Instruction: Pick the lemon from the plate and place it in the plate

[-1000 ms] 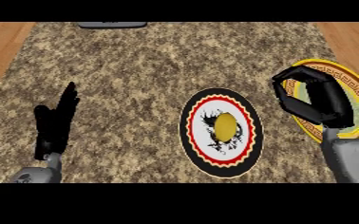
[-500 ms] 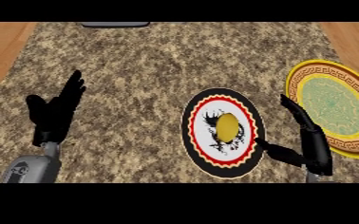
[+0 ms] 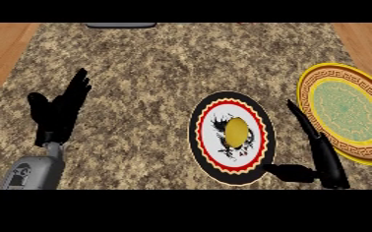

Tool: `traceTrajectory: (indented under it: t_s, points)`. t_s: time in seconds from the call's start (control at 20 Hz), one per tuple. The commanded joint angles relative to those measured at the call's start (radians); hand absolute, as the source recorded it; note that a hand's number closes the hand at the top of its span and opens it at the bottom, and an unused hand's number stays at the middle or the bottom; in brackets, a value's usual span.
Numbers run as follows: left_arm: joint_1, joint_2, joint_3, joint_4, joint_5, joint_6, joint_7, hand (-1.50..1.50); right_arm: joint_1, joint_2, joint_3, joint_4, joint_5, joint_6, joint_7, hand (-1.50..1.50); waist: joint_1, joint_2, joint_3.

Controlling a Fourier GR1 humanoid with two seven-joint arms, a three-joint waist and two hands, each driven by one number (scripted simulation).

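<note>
A yellow lemon [image 3: 237, 131] lies in the middle of a white plate [image 3: 251, 160] with a black and red rim, right of the counter's centre. A second plate [image 3: 320, 84], green with a yellow and orange patterned rim, sits at the right edge and is partly cut off. My right hand [image 3: 320, 152] is open between the two plates, fingers straight and pointing up, thumb stretched toward the near rim of the lemon's plate. It does not touch the lemon. My left hand [image 3: 59, 109] rests open at the left, fingers up.
The counter top [image 3: 160, 69] is speckled granite with wooden strips along both sides. A grey object [image 3: 120, 25] shows at the far edge, mostly cut off.
My right hand has come down off the green plate and opened, now low between the two plates. My left hand has drifted slightly right and up.
</note>
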Motion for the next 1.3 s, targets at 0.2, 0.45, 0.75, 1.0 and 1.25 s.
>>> traceTrajectory:
  t_s: [0.2,0.45,0.75,1.0,1.25]
  points:
    - [-0.024,0.043,0.062,0.041,0.027,-0.080,0.008,0.00,-0.066,0.000,0.104,-0.081,0.142,0.088,0.319,-1.50,0.006,0.001,0.000]
    - [-0.046,-0.013,0.039,0.046,-0.015,-0.030,0.008,0.00,-0.056,-0.053,0.154,-0.186,0.242,0.170,0.478,-1.50,-0.001,0.000,0.000]
    - [0.018,-0.013,0.051,0.000,-0.025,-0.056,-0.010,0.00,-0.177,0.013,0.166,-0.033,0.330,0.222,0.570,-1.50,0.009,0.001,0.000]
    - [-0.007,-0.042,0.058,0.024,-0.055,-0.044,-0.013,0.00,-0.247,0.069,0.196,-0.026,0.378,0.306,0.676,-1.50,0.006,0.001,0.000]
    - [-0.018,-0.018,0.096,-0.001,-0.035,-0.091,0.029,0.00,-0.289,0.078,0.148,0.114,0.379,0.353,0.604,-1.50,0.008,0.001,0.001]
